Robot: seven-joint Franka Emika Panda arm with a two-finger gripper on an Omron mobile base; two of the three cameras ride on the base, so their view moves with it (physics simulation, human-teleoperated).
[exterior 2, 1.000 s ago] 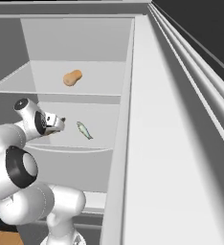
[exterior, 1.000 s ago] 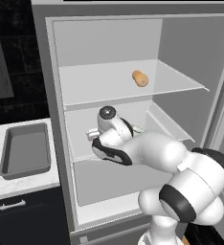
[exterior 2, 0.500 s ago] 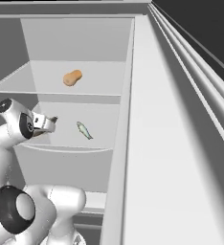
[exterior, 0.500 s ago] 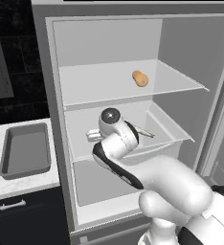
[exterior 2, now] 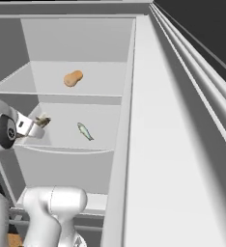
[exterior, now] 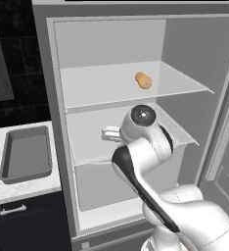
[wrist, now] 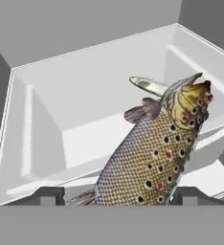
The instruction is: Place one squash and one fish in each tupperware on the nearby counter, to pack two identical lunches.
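Nearest in the hand view: a speckled brown fish (wrist: 152,158), scaly skin with dark and red spots, yellowish head at about 1 o'clock, body running down to 6 o'clock between the two dark finger tips (wrist: 49,195) at the bottom corners; gripper (wrist: 116,196) jaws stand wide with this fish between them, looks held, contact itself hidden by the fish body. In the right base view the gripper (exterior 2: 39,123) sits at 9 o'clock, at the left end of the middle fridge shelf, a small brown bit at its tip. White glossy arm (exterior: 146,166) with dark joint band fills the lower middle of the left base view and blocks most of the middle shelf there. Second fish (exterior 2: 85,131), slim, silvery grey, lies flat on the middle shelf (exterior 2: 81,144), well apart from the gripper, toward 3 o'clock of it; the same one peeks past the held fish's head in the hand view. Farther back, one squash (exterior: 143,80), lumpy, orange-tan, elongated, rests on the upper shelf (exterior: 111,88). Shelves pale grey, smooth, matte. Outside the fridge at 9 o'clock, one tupperware (exterior: 26,154), dark grey rectangular tray, rounded corners, raised rim, on the white marbled counter (exterior: 18,188) over a dark cabinet with a silver handle (exterior: 12,210). Count: two fish, one squash, one tray.
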